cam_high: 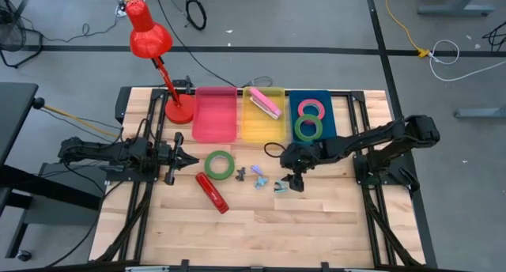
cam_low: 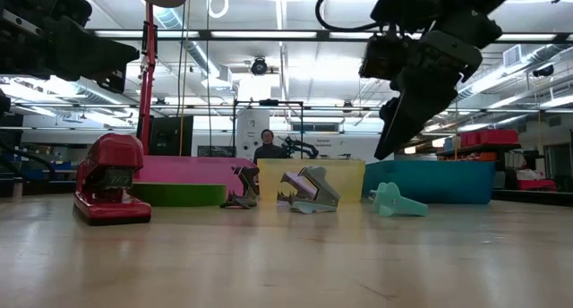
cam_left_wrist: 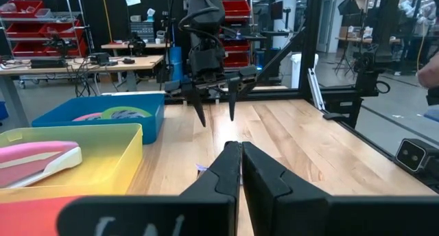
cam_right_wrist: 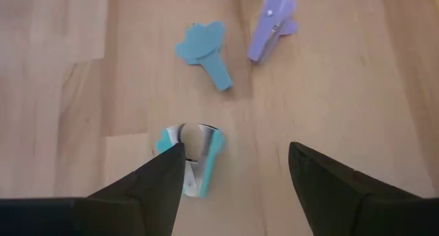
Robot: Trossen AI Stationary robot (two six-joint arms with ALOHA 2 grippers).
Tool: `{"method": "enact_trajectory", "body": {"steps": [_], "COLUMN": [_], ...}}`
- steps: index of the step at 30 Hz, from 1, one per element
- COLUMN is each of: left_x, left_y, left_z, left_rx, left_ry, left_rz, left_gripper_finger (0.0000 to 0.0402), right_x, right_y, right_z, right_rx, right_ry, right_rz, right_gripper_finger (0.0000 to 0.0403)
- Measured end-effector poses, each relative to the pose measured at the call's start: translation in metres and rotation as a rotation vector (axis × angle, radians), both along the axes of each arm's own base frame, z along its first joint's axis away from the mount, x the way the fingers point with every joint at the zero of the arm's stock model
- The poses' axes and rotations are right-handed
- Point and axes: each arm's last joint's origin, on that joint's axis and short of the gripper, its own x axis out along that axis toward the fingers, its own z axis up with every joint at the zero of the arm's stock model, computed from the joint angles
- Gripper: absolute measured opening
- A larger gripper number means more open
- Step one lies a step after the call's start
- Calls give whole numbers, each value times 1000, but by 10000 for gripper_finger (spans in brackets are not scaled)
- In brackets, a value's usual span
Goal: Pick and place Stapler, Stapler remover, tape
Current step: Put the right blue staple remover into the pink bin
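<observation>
One teal staple remover [cam_right_wrist: 193, 159] lies on the worktop [cam_high: 316, 224] just beneath the spread right hand [cam_high: 290, 185]; small, light and rigid, it should pinch best across its flat sides, while the left hand [cam_high: 192, 158] waits pressed together.

R arm is stretched in from the right edge twd table centre, wrist bent so the right gripper [cam_high: 289, 182] is pointed down, held clear above the surface; fingers [cam_right_wrist: 159, 184] are spread wide, nothing gripped between them. L arm is laid low and level at the left side; left gripper [cam_high: 188, 159] is closed, fingertips pressed together, empty.
</observation>
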Motion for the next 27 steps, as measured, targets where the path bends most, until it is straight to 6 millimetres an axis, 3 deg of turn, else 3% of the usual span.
{"method": "enact_trajectory", "body": {"steps": [16, 27], "left_x": [0, 0], "left_y": [0, 0], "left_z": [0, 0], "left_rx": [0, 0], "left_ry": [0, -1], "left_rz": [0, 0], "left_gripper_finger": [21, 21], "right_x": [1, 12], "right_y": [9, 11], "right_z": [6, -18], "right_rx": [-71, -59], "right_ry": [8, 55], "right_rz": [-9, 3], "right_gripper_finger": [259, 259]}}
